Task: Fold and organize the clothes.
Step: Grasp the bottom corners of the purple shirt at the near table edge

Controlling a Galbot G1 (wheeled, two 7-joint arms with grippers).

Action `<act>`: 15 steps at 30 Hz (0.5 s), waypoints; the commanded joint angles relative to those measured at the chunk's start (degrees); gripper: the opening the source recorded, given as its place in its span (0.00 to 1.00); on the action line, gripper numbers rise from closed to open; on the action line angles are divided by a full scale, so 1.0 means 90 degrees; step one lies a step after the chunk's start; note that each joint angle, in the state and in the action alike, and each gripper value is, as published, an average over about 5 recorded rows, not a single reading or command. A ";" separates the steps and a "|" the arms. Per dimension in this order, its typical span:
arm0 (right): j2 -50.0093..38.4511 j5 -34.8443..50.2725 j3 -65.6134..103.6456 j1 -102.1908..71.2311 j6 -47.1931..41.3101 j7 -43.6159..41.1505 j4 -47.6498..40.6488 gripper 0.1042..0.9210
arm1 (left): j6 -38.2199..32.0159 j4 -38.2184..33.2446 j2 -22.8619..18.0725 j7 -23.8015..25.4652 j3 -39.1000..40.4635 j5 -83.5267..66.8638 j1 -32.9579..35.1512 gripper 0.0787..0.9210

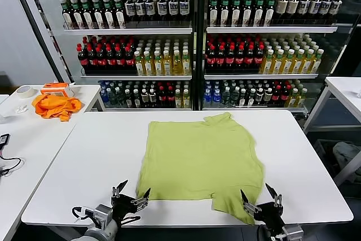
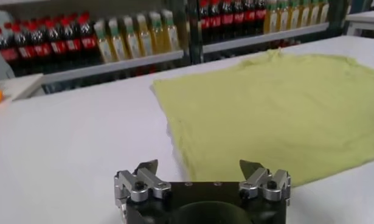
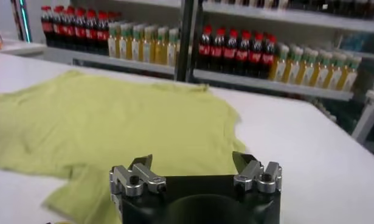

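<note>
The lime T-shirt point(image 1: 200, 159) lies spread flat on the white table point(image 1: 101, 156), one sleeve folded near the front edge and the collar end toward the right. It also shows in the left wrist view point(image 2: 278, 109) and the right wrist view point(image 3: 107, 122). My left gripper point(image 1: 131, 190) is open and empty at the table's front edge, just left of the shirt's near left corner. My right gripper point(image 1: 259, 194) is open and empty at the front edge, by the shirt's near right sleeve. In the wrist views the left gripper point(image 2: 199, 167) and right gripper point(image 3: 193, 161) hold nothing.
A bright orange cloth point(image 1: 55, 105) and a tape roll point(image 1: 25, 91) lie on a side table at the far left. Shelves of bottles point(image 1: 192, 43) stand behind the table. Another white table point(image 1: 347, 88) is at the right.
</note>
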 commanded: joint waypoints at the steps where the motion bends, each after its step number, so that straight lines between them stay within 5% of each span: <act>1: -0.0002 0.0058 -0.0021 -0.0327 -0.0075 0.0175 0.0024 0.88 | 0.0222 -0.0023 -0.0006 -0.0078 0.0014 -0.0121 0.0133 0.88; 8: 0.0057 0.0140 -0.0119 -0.0315 -0.0145 0.0305 -0.0073 0.86 | -0.0007 0.0089 -0.0076 -0.0214 0.0014 -0.0099 0.0081 0.88; 15: 0.0086 0.0208 -0.0283 -0.0358 -0.0177 0.0389 -0.0043 0.64 | 0.0008 0.0092 -0.0132 -0.0381 0.0062 -0.0270 0.0094 0.82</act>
